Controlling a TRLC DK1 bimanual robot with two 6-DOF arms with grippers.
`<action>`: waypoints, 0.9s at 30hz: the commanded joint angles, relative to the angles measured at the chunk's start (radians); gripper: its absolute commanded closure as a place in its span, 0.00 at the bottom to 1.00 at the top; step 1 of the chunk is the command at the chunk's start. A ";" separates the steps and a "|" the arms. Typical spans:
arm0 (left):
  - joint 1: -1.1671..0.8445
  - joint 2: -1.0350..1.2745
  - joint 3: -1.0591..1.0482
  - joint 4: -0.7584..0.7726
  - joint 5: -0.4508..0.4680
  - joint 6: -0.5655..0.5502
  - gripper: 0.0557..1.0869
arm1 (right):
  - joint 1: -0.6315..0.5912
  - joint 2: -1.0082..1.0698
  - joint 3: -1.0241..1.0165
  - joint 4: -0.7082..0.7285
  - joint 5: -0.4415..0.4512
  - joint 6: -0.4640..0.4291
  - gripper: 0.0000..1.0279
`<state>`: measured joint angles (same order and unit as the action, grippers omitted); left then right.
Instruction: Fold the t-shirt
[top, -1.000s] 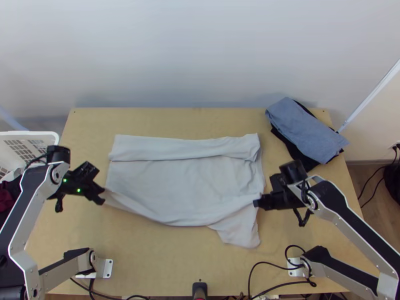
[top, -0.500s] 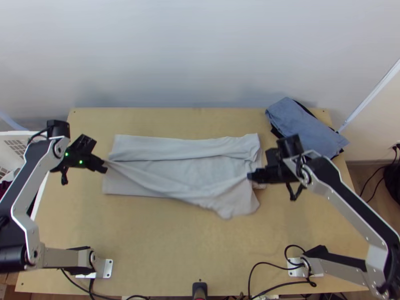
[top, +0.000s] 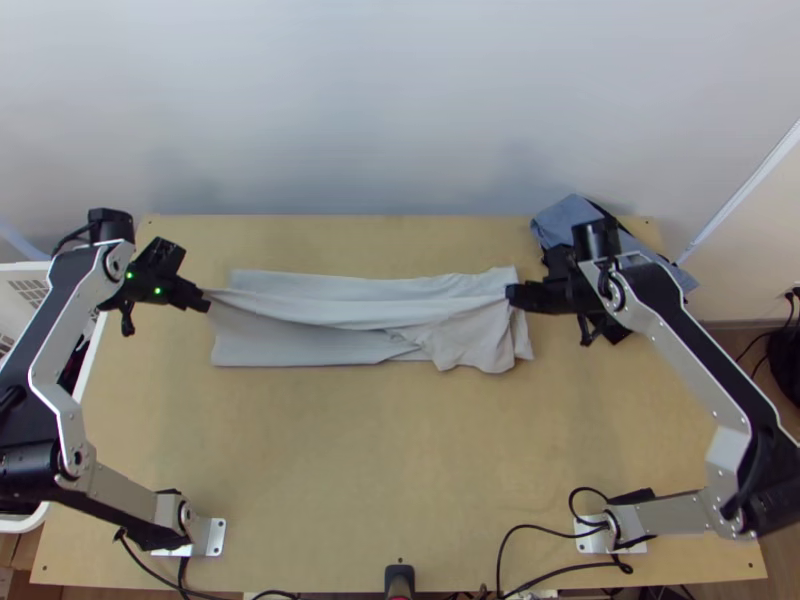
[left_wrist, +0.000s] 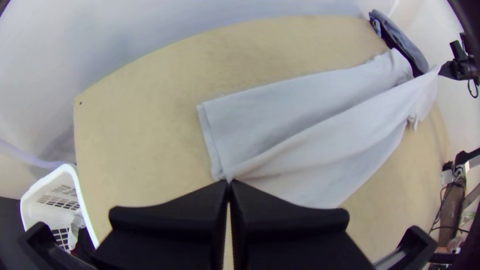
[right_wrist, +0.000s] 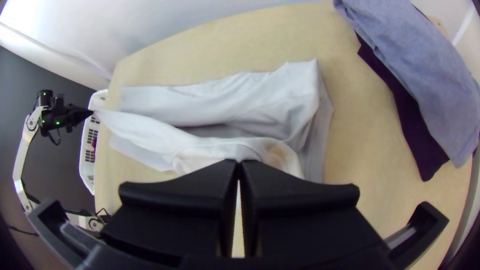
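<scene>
In the top view my left gripper (top: 205, 300) is shut on the left end of the raised edge of the white t-shirt (top: 290, 348). My right gripper (top: 512, 295) is shut on that edge's other end, and the edge hangs stretched between them above the far part of the shirt. Below it the far strip lies folded over on the table, with a loose bunched piece at the right. In the left wrist view the left gripper (left_wrist: 228, 182) pinches a corner of the cloth (left_wrist: 320, 145). The right gripper (right_wrist: 239, 162) has its tips together on the cloth (right_wrist: 200, 150) in the right wrist view.
A blue garment (top: 560, 215) lies on a dark one at the table's far right, partly under the right gripper. The white basket (top: 28, 285) with clothes stands off the left edge. Bare table (top: 350, 460) stretches along the near side.
Both grippers have moved up the picture toward the far side, carrying the shirt's near edge along. The cloth now covers less of the table, and its loose piece at the right has shifted farther away too.
</scene>
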<state>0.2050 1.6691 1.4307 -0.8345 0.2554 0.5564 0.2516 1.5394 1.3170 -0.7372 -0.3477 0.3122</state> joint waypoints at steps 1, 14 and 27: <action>0.004 0.058 0.077 0.003 0.012 -0.030 0.96 | -0.017 0.062 0.056 0.025 0.013 -0.007 0.97; -0.044 0.296 0.298 0.005 -0.022 -0.105 0.96 | -0.020 0.240 0.171 0.058 0.047 -0.007 0.97; -0.075 0.494 0.416 0.008 -0.050 -0.151 0.96 | -0.043 0.464 0.300 0.114 0.122 -0.007 0.97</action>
<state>0.1345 2.1189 1.8053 -0.8268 0.2169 0.4297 0.2203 1.9537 1.5711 -0.6357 -0.2493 0.3122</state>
